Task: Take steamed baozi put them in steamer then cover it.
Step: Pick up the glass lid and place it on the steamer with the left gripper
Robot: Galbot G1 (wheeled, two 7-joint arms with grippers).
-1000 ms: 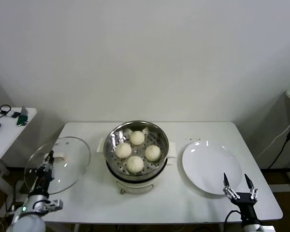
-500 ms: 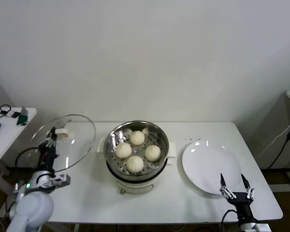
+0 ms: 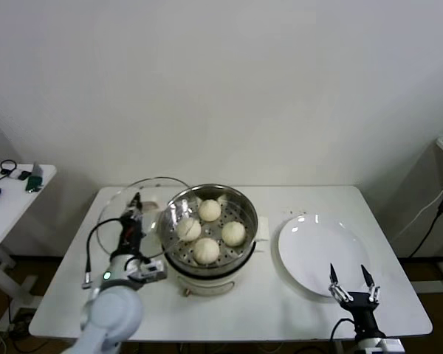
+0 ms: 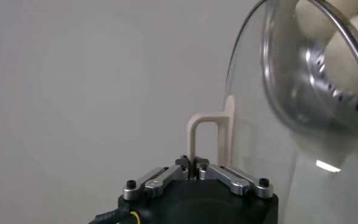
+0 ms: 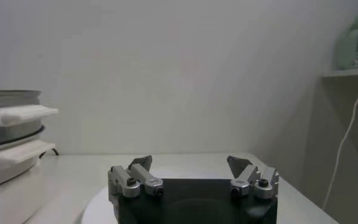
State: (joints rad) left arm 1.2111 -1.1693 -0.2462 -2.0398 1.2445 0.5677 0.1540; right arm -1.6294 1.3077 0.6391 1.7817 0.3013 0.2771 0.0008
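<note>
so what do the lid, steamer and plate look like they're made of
Lid: clear glass by the look, since the buns show through it, with a thin metal rim and a matte cream handle, probably plastic.
Steamer: shiny perforated metal, likely stainless steel.
Plate: glossy white, ceramic or melamine; can't tell.

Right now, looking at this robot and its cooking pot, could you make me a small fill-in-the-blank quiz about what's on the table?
1. The steel steamer holds ____ baozi.
2. The left gripper is shut on the cream-white handle of the glass ____.
3. The white plate, beside the steamer on the robot's ____ side, has nothing on it.
4. The right gripper, near the table's front edge, has its fingers ____.

Missing words: four; lid; right; open
</note>
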